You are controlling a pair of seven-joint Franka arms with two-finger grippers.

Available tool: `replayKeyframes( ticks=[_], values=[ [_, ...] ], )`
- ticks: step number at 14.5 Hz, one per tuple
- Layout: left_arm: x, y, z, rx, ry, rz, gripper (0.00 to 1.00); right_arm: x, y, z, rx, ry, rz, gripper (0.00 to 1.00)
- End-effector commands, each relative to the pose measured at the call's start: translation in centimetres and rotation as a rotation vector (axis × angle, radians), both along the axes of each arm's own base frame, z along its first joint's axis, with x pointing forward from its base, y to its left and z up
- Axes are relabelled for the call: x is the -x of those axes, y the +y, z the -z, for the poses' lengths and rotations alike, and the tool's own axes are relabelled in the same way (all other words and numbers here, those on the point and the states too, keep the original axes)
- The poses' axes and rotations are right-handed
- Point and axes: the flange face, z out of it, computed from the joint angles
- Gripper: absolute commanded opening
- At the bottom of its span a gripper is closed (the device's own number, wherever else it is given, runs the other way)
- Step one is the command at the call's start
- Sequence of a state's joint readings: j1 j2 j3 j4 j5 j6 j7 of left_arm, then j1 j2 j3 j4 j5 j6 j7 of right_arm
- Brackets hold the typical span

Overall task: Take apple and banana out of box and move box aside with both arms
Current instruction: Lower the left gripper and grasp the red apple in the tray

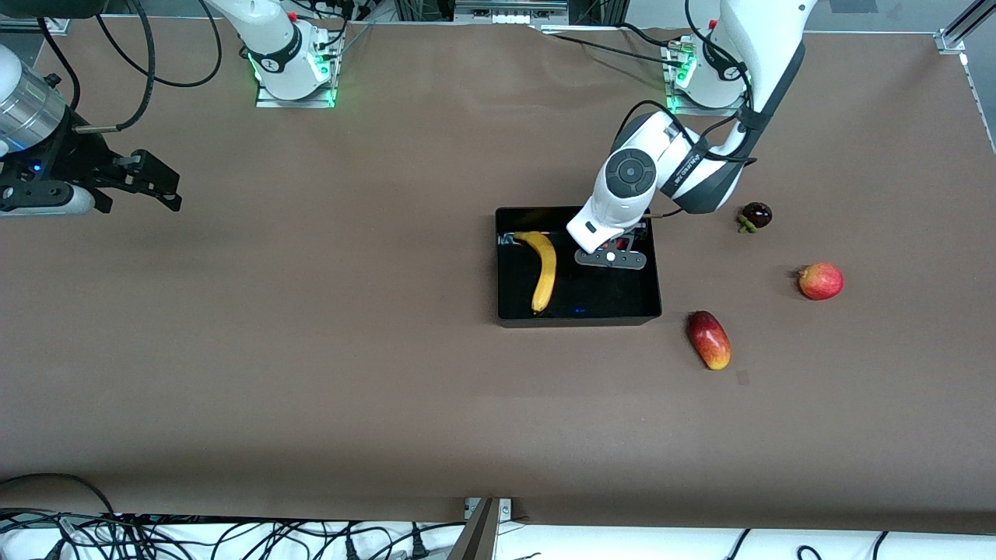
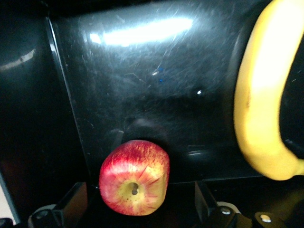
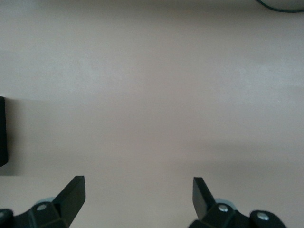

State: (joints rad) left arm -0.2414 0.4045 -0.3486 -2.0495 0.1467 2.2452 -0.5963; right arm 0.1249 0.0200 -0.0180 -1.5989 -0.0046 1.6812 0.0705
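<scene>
Front view: mango (image 1: 709,340) beside box (image 1: 578,316), seemingly apart.

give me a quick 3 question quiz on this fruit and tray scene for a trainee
1. True or false: the banana lies inside the black tray.
2. Which gripper is over the tray? A) left gripper B) right gripper
3. Fill in: in the left wrist view, the fruit between the left gripper's open fingers is the ____.

Key
1. True; it lies along the tray's wall toward the right arm's end.
2. A; the right gripper waits open over bare table.
3. apple; the fingers stand apart from it, not clamping it.
</scene>
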Motion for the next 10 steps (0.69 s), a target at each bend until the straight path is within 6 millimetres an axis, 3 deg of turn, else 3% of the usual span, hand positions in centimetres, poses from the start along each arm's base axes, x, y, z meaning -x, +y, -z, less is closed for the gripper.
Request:
replayKeyframes(
  ticks=[1,5,6,7,8,10],
  values=[
    [0.8,-0.3,2.2,-0.007,0.003,0.018,1.00,0.0,0.0,-0.6,0.013,-0.008,-0.001,1.00],
    [0.9,-0.3,3.7,-0.030,-0.021,0.077,1.00,0.0,0.0,-0.5,0.010,-0.005,-0.001,1.00],
    [0.8,-0.2,3.8,-0.033,-0.017,0.075,0.68,0.0,0.0,-0.6,0.010,-0.006,-0.001,1.00],
    [0.6,0.0,3.7,-0.033,-0.019,0.070,0.49,0.0,0.1,-0.5,0.010,-0.003,-0.002,1.00],
    [0.4,0.1,3.4,-0.033,-0.022,0.068,0.38,0.1,0.1,-0.5,0.011,0.000,-0.002,1.00],
    [-0.1,0.2,2.2,-0.034,-0.038,0.062,0.32,0.1,0.0,-0.5,0.008,0.002,-0.002,1.00]
  ],
)
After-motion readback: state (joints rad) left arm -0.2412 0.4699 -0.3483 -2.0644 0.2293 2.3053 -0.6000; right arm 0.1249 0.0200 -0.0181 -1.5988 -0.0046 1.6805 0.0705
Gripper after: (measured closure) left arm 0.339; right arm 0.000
